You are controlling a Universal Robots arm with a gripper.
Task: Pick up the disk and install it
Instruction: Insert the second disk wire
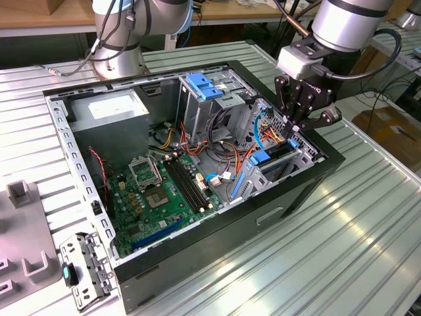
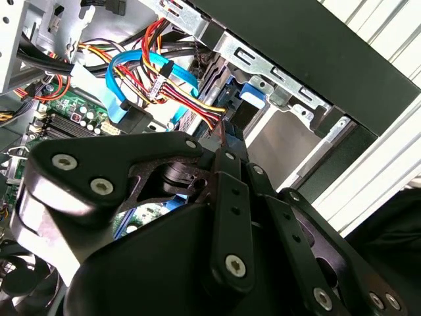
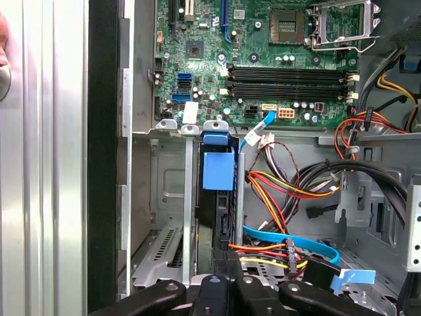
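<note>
Disk (image 1: 276, 157) standing on edge in the drive cage at the exterior view's right of the open computer case (image 1: 309, 191), blue carrier end up, black gripper (image 1: 294, 133) directly above, touching or nearly so. First wrist view: blue plastic tab (image 3: 218, 170), dark disk edge between grey metal rails, green motherboard (image 3: 263, 59) beyond. Second wrist view: ribbed black finger links (image 2: 227, 210) drawn close together; grasp on disk not discernible.

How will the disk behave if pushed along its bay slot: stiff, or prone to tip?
Likely rigid: the disk is a flat slab with a blue carrier edge, so it shouldn't flex. Standing on edge between the bay's metal rails, it probably slides rather than tips, but may bind if skewed.
</note>
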